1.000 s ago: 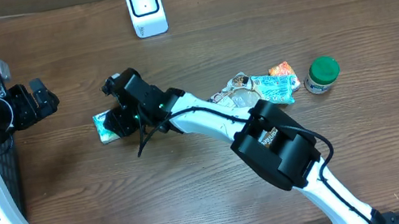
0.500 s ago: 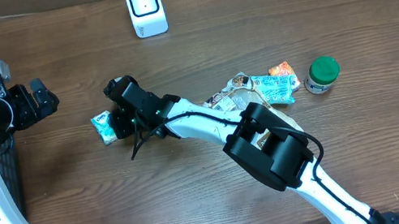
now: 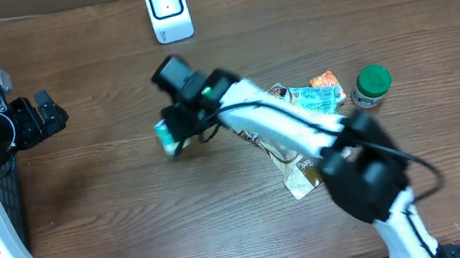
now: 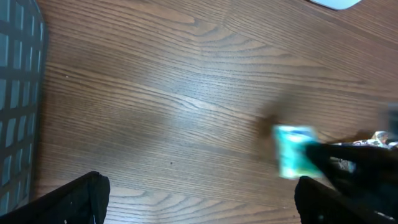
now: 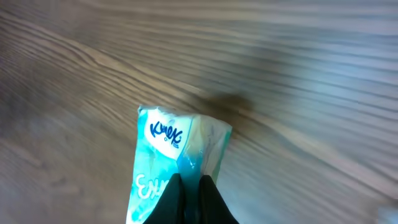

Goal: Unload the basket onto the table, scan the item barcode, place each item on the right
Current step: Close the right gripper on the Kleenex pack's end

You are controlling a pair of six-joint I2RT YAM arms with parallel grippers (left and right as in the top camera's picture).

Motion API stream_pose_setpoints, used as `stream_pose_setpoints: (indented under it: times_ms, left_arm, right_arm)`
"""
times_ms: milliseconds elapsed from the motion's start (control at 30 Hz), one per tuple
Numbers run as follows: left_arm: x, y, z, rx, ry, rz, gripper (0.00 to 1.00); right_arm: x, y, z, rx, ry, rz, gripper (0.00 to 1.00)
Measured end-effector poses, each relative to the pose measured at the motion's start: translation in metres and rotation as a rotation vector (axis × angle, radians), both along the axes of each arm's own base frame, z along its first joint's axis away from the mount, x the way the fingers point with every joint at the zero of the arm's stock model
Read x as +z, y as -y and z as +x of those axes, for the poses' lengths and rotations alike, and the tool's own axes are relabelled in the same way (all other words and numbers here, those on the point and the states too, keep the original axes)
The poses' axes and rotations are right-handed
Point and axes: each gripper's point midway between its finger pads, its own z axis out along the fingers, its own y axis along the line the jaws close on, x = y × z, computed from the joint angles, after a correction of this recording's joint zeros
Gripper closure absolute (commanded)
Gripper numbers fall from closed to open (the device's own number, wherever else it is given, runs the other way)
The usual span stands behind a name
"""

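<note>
Right jaws closed, teal packet [image 5: 177, 168] pinched between them, wooden table [image 5: 311, 93] below

Robot lab, mock checkout: wood table [image 3: 114, 225], white barcode scanner [image 3: 167, 9], loose snack packets [image 3: 312, 101].

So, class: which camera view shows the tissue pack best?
The right wrist view: the tissue pack is close up, logo visible, pinched in the right gripper. Overhead shows it small and partly hidden by that gripper; the left wrist view shows a blur.
</note>
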Motion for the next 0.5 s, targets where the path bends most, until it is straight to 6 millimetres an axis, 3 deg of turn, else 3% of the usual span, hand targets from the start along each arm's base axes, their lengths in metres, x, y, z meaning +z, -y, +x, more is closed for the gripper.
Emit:
stream_pose_setpoints:
  times_ms: [100, 167, 333, 500]
  left_arm:
    - [0.000, 0.000, 0.000, 0.000, 0.000, 0.000, 0.00]
    - [0.000, 0.000, 0.000, 0.000, 0.000, 0.000, 0.00]
    - [0.000, 0.000, 0.000, 0.000, 0.000, 0.000, 0.00]
    - [0.000, 0.000, 0.000, 0.000, 0.000, 0.000, 0.01]
  right_arm:
    - [0.034, 0.029, 0.003, -0.011, 0.055, -0.050, 0.96]
    - [0.045, 0.040, 0.002, 0.012, 0.089, -0.085, 0.96]
    - [0.038, 0.047, 0.006, 0.060, 0.145, -0.162, 0.96]
    - [0.040, 0.039, 0.014, 0.105, 0.198, -0.144, 0.96]
